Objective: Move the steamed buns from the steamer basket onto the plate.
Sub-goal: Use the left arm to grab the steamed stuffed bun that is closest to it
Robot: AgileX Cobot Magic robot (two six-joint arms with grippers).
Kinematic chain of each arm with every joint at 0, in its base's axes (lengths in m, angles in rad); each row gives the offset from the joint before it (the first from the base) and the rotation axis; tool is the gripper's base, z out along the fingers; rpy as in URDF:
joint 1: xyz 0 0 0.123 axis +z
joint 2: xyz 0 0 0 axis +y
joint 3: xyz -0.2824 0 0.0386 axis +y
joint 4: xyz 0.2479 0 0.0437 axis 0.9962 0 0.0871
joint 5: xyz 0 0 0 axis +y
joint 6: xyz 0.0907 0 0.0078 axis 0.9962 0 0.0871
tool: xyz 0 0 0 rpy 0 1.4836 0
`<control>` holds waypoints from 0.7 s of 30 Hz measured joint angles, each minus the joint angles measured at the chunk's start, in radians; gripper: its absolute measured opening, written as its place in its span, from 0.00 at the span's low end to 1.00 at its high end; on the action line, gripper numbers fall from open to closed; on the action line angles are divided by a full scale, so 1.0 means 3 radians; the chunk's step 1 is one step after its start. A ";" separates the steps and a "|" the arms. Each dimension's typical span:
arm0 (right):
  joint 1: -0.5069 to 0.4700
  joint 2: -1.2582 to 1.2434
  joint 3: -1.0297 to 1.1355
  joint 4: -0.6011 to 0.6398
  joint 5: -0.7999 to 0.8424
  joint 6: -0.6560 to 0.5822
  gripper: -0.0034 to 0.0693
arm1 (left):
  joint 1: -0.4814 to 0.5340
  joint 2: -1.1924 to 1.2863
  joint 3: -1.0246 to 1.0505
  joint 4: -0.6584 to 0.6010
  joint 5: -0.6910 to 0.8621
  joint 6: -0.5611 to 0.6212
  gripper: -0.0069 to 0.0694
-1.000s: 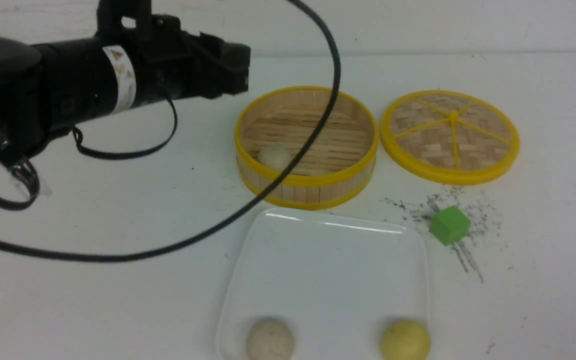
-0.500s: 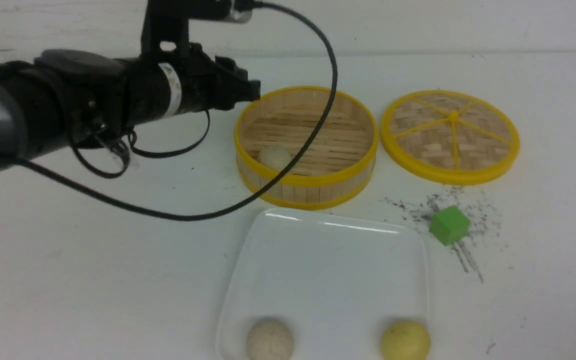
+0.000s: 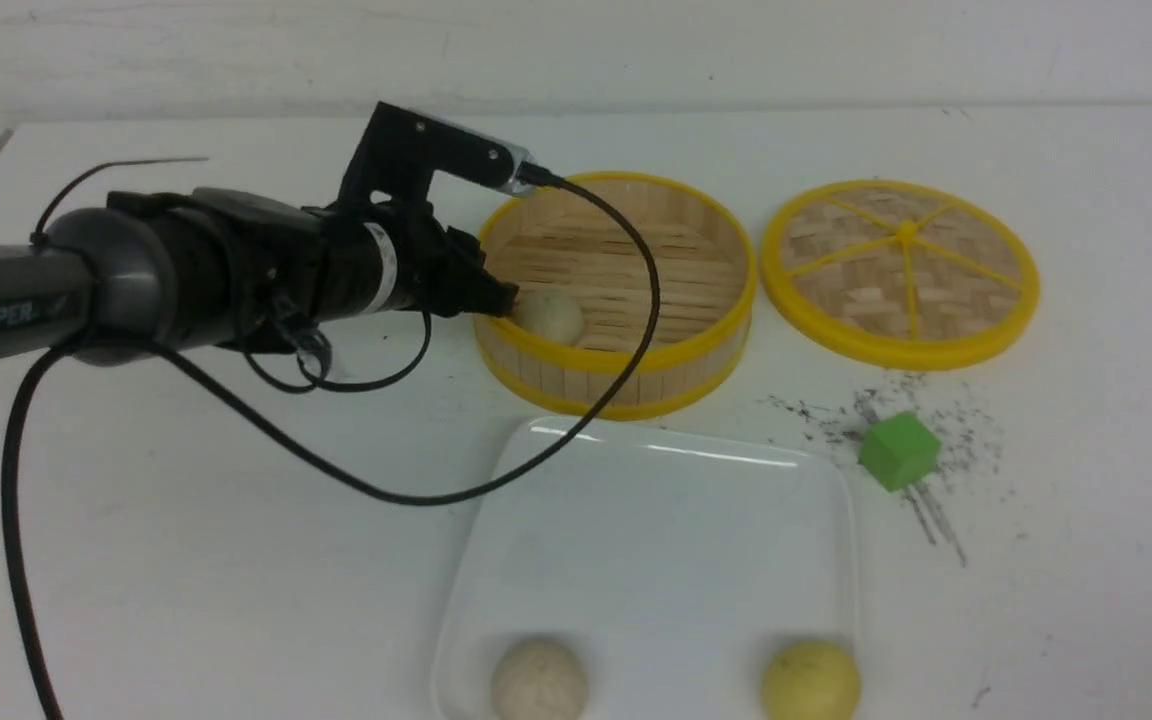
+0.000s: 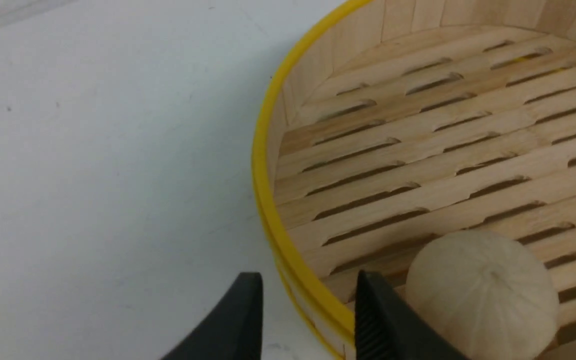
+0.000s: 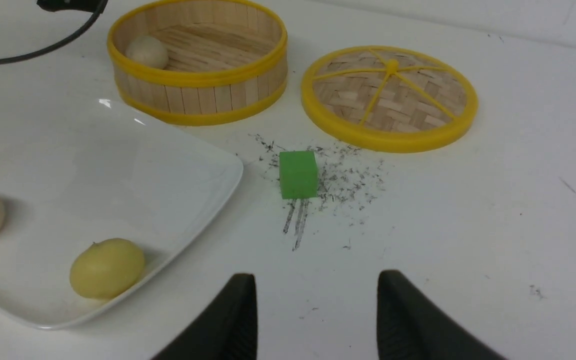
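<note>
Straddling the rim, the left gripper (image 4: pixel 307 280) hangs open and empty at the steamer basket (image 4: pixel 263 165).
One jaw sits outside the wall, the other inside, just beside the off-white bun (image 4: pixel 480 295); closing here would likely pinch the rim, not the bun, and drag or tip the basket. A speckled bun (image 3: pixel 539 678) and a yellow bun (image 3: pixel 810 682) lie on the plate (image 3: pixel 656 500).

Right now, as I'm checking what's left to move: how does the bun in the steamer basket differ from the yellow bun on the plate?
Colour: the basket bun is off-white, the yellow bun pale yellow. Place: the basket bun lies inside the steamer basket by its left wall; the yellow bun sits at the plate's near right corner. The left hand is beside the basket bun, not the yellow bun. Both are small and round.
</note>
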 joint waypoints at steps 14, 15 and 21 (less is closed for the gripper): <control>0.0000 0.0000 0.0000 0.0000 0.0000 0.0000 0.52 | 0.0000 -0.0667 -0.0007 0.0007 -0.0567 -0.0734 0.38; 0.0000 0.0000 0.0000 0.0000 0.0000 0.0000 0.52 | 0.0000 -0.0753 -0.0007 0.0010 -0.0599 -0.0795 0.38; 0.0000 0.0000 0.0000 0.0000 0.0000 0.0000 0.52 | 0.0000 -0.1218 0.0077 0.0022 -0.0946 -0.1285 0.39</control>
